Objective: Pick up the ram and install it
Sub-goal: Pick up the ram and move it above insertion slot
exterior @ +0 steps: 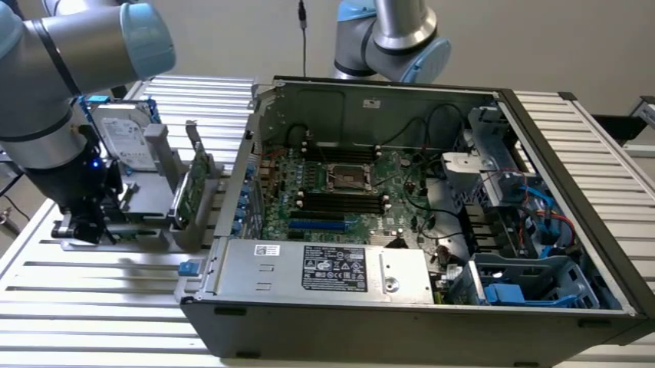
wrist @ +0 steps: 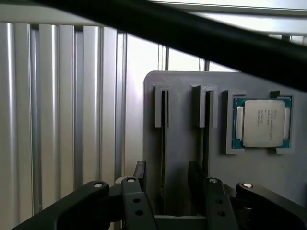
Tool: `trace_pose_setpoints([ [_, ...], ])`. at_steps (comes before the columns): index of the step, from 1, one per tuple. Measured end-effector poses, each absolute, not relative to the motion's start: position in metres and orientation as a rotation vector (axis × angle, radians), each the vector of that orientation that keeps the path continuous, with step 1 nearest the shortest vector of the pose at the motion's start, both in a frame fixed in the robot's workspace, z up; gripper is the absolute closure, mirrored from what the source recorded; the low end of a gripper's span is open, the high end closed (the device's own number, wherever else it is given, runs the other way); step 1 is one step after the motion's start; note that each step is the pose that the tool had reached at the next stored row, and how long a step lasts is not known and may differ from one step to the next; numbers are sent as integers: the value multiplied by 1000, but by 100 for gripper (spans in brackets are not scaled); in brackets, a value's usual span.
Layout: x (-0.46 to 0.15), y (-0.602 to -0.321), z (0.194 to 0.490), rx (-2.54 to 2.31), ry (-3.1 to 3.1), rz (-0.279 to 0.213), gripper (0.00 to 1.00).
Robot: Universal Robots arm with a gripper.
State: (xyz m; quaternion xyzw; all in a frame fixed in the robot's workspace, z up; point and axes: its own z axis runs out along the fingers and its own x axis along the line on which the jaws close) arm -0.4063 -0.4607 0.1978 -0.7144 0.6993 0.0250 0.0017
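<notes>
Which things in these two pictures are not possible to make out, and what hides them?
Ram: wrist view, the holder slots show edge-on; whether a stick stands in one, I cannot tell.
Processor print: wrist view, too small to read.
Case: exterior view, corner cut off by the exterior view's right edge.

i see the ram (wrist: 164,143) from its edge: a long, thin, dark strip that stands on edge in one narrow slot of the grey holder (wrist: 184,143), its green face hidden from me
</notes>
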Motion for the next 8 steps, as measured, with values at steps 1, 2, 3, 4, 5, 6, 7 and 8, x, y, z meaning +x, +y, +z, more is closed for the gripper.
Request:
trace_pose_setpoints([
  [1,-407,-461,198,-2241,2194,79,52],
  [2,-407,-461,197,-2241,2194,80,52],
  [3,-407,-461,197,-2241,2193,81,52],
  [4,-407,-461,197,-2240,2193,82,52],
  [5,-407,-461,196,-2239,2192,83,52],
  [6,-407,-461,196,-2239,2192,84,52],
  [7,-407,-461,196,-2239,2191,84,54],
  [8,-407,-461,195,-2239,2191,85,54],
])
